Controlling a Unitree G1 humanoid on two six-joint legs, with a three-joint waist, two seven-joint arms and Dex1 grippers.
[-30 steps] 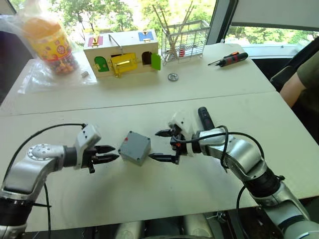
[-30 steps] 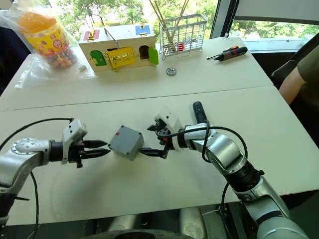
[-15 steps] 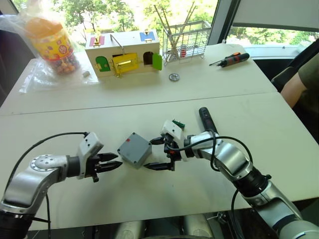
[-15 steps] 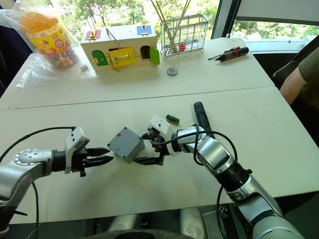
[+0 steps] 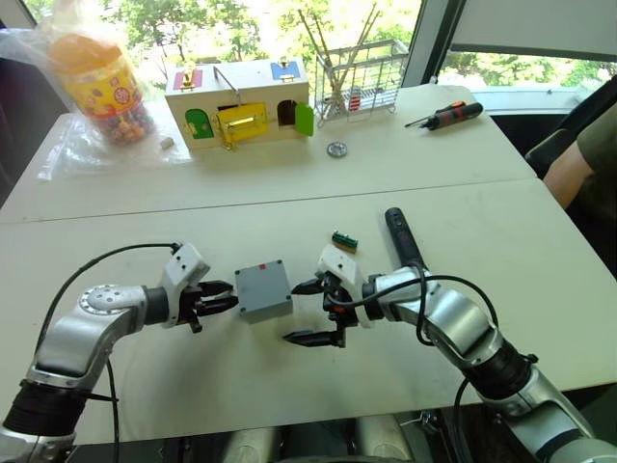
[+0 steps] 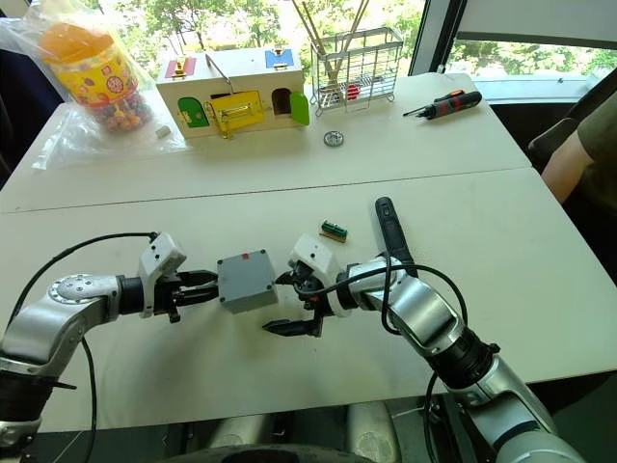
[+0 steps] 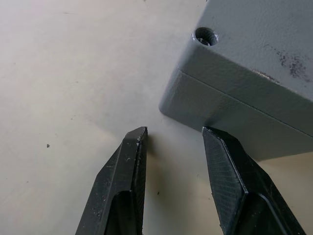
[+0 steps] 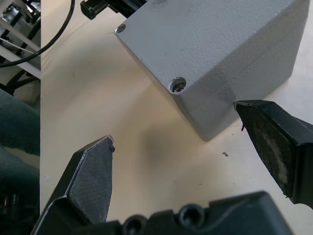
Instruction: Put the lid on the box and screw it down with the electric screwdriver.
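so the box (image 5: 263, 290) has swung round square between the two grippers, lid (image 8: 195, 36) already sitting on it; left gripper (image 5: 220, 296) slightly open just beside the box, right gripper (image 5: 308, 312) wide open beside it, holding nothing; electric screwdriver (image 5: 401, 238) lies untouched near the box, so screwing's next

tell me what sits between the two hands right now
The grey box, lid already on, sits between the left hand and the right hand, seen from the right eye view.
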